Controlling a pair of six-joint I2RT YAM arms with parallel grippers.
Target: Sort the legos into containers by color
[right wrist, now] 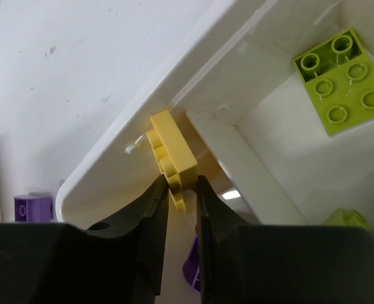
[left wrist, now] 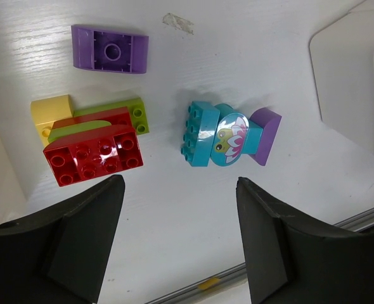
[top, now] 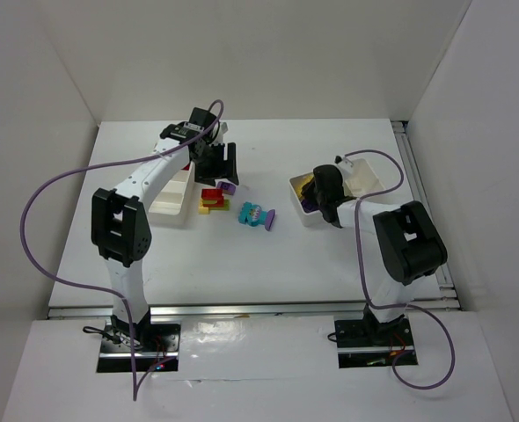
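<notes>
My left gripper (top: 217, 163) (left wrist: 180, 183) is open and empty, hovering above the loose legos. Below it in the left wrist view lie a red brick (left wrist: 92, 152) stacked over lime green (left wrist: 133, 113) and yellow (left wrist: 51, 111) bricks, a purple brick (left wrist: 109, 49), and a cyan piece (left wrist: 215, 134) with a purple end. My right gripper (top: 327, 195) (right wrist: 180, 187) is shut on a yellow brick (right wrist: 171, 152) inside the near-left compartment of the right tray (top: 365, 171) (right wrist: 193, 69). A lime green brick (right wrist: 339, 79) lies in the neighbouring compartment. A purple piece (right wrist: 193, 266) lies under the fingers.
The left tray (top: 173, 198) stands beside the left arm, left of the brick pile (top: 211, 200). The cyan piece (top: 255, 215) lies between the two trays. The right tray's corner (left wrist: 345, 69) shows in the left wrist view. White walls enclose the table.
</notes>
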